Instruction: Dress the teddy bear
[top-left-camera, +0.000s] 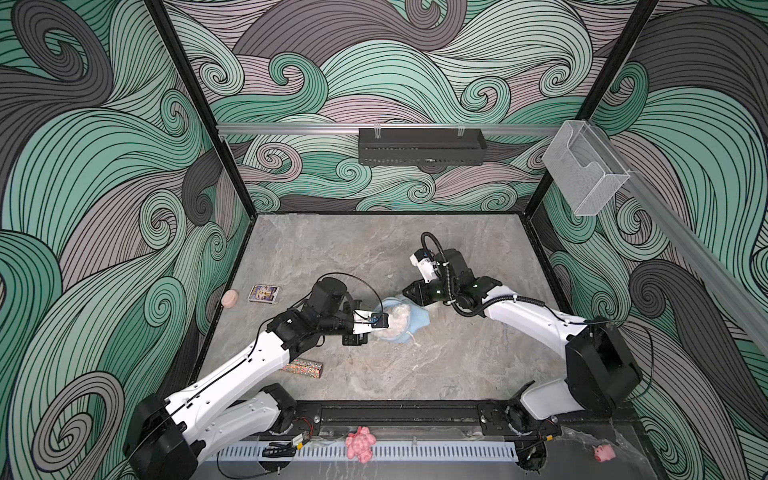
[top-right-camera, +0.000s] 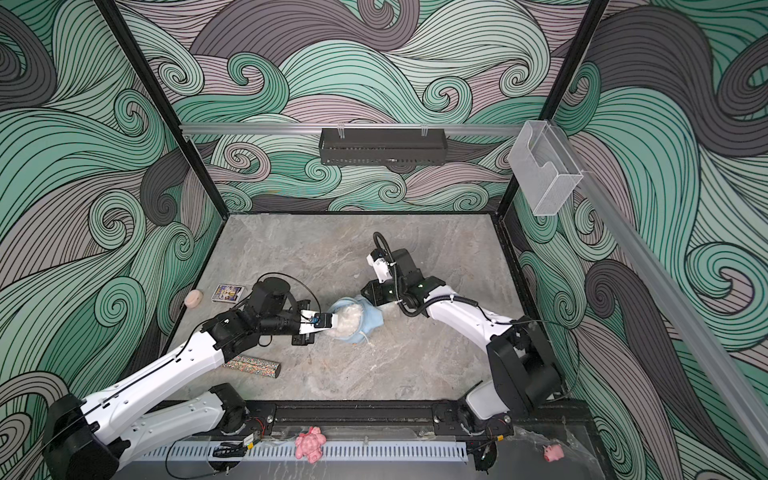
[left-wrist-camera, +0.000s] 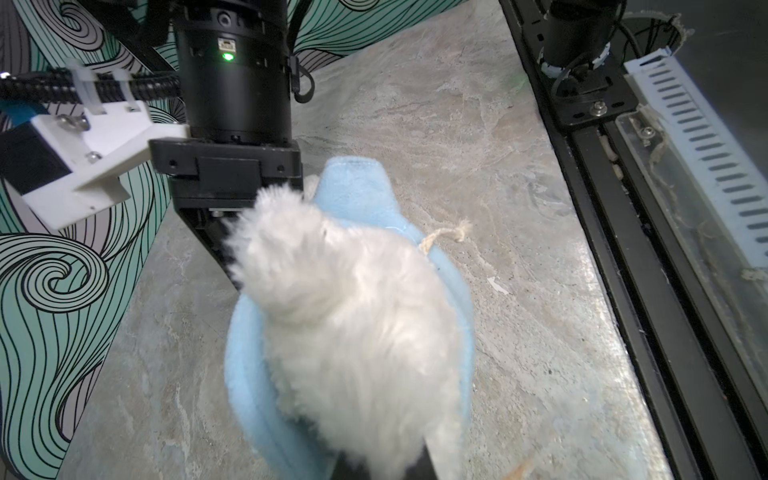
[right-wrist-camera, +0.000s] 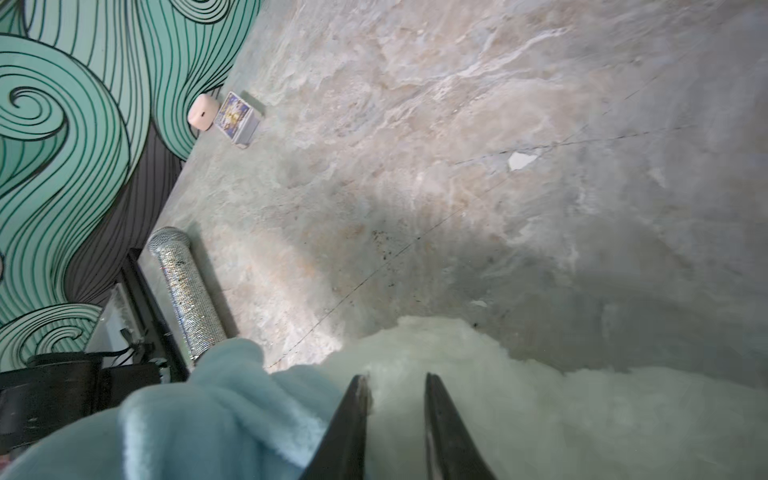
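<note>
Fluffy white teddy bear (left-wrist-camera: 353, 311) half inside pale blue garment (left-wrist-camera: 361, 195)

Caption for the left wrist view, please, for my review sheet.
Left gripper clamps the fluffy white teddy bear, partly wrapped in a light blue garment, marbled table beneath.

The left arm (top-left-camera: 249, 365) is stretched low from the near left side toward the middle. The left hand (left-wrist-camera: 382, 465) is shut tight on the fur of the teddy bear (left-wrist-camera: 353, 311). The right arm (top-left-camera: 532, 316) is bent at the elbow and reached in from the right side. The right hand (right-wrist-camera: 395, 376) is opening at the same bear, and a small gap is seen between its fingers (right-wrist-camera: 440, 415).
</note>
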